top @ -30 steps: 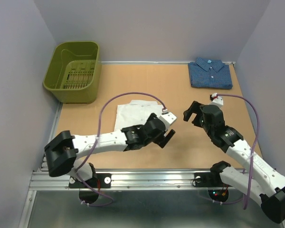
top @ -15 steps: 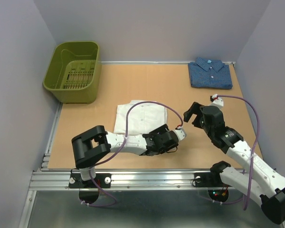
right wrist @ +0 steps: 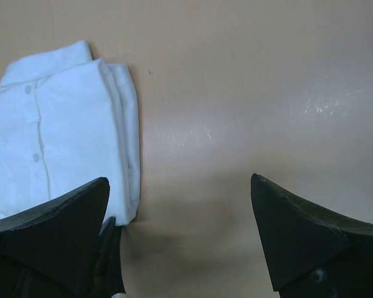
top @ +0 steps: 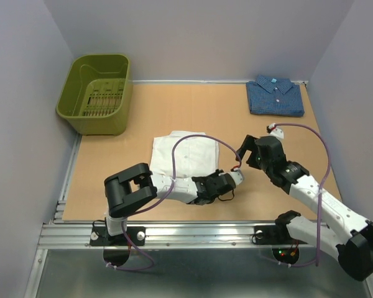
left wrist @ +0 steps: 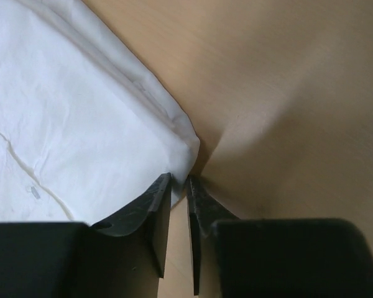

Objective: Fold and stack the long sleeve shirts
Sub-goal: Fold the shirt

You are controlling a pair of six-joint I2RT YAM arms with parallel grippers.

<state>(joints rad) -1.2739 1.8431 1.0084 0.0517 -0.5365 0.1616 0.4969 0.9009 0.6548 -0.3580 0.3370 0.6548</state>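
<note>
The white long sleeve shirt [top: 183, 155] lies folded in the middle of the table. My left gripper [top: 220, 182] is low at its near right corner. In the left wrist view the jaws stand almost together, and my left gripper [left wrist: 178, 180] pinches the tip of the shirt's corner [left wrist: 185, 149]. The dark blue shirt [top: 275, 96] lies folded at the back right. My right gripper [top: 245, 151] hovers open just right of the white shirt [right wrist: 56, 124]. Nothing but bare table lies inside my right gripper [right wrist: 180, 180].
A green plastic basket [top: 96, 93] stands at the back left corner. Grey walls close in the table on the left, back and right. A metal rail [top: 186, 233] runs along the near edge by the arm bases.
My left arm swung down and right to the white shirt's near right corner and its jaws closed on the cloth. My right gripper drifted a little left toward the shirt.
</note>
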